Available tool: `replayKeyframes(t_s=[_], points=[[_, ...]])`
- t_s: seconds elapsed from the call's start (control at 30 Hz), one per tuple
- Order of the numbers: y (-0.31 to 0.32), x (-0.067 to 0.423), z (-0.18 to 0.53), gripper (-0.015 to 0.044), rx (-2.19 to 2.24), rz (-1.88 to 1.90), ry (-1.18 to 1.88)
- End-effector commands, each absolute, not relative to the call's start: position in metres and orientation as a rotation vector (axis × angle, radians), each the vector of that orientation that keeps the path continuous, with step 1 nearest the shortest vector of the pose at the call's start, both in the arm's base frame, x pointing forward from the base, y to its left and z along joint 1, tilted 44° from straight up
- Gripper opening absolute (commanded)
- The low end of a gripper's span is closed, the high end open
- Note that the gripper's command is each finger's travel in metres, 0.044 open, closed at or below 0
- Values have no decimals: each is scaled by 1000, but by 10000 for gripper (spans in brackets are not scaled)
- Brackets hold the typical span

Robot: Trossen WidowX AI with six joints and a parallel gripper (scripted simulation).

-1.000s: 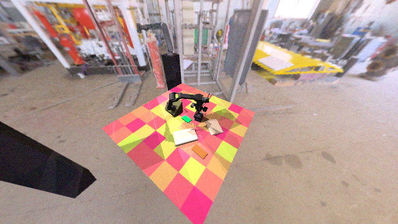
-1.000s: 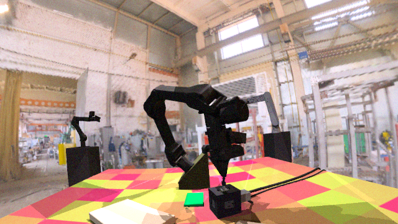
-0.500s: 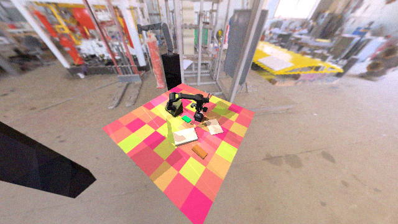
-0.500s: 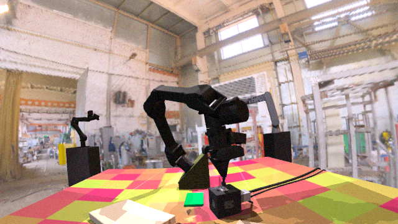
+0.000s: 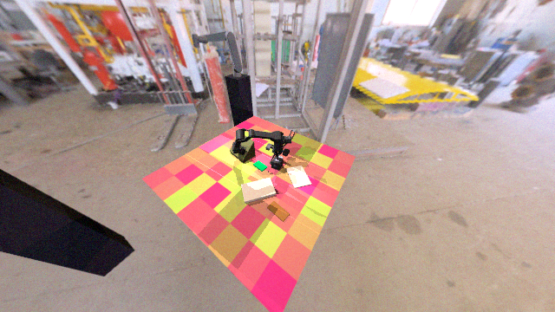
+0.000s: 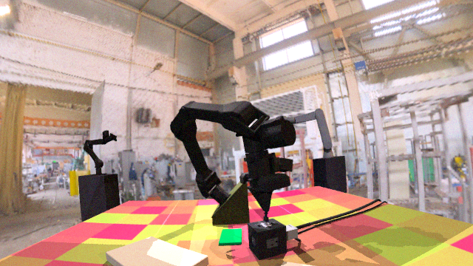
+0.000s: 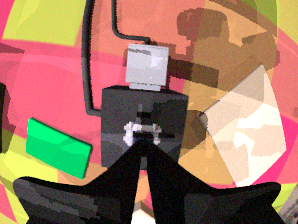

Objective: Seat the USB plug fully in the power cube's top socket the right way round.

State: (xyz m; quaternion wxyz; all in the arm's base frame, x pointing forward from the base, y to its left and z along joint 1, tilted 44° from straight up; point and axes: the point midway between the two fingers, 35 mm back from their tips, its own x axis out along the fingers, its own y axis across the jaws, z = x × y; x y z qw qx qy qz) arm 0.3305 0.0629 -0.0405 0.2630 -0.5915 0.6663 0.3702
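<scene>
Pincer [image 7: 143, 141] points straight down over the cube [image 6: 267, 238], fingers pinched onto the plug [image 7: 141, 131], which sits in the socket on the cube's top face, near the middle of the bench [image 6: 388, 236]. In the exterior view the fingertips meet at the plug right at the cube's top. How deep the plug sits is too small to tell, probably only partway.

Grey adapter [image 7: 148, 64] plugs into the cube's far side, with two black cables [image 6: 340, 214] running off right. Green card [image 6: 230, 236] lies just left of the cube; a pale box [image 6: 155, 255] sits nearer, to the left; a white sheet [image 7: 246, 129] lies on the cube's other side.

Handling: the plug looks small, stiff and light, with smooth metal that could slip. Best held on its two broad faces, low but above the socket rim. Being jammed, it likely needs a straight upward pull; twisting in place could lift or tip the light cube. The cube may shift, so keep the motion vertical.
</scene>
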Motion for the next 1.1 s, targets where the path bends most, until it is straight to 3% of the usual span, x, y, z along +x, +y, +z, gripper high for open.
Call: replayKeyframes(t_s=[0.0,1.07], points=[[62,331,-41,0,-1604,1006,1800],[60,330,-44,0,-1604,1006,1800]])
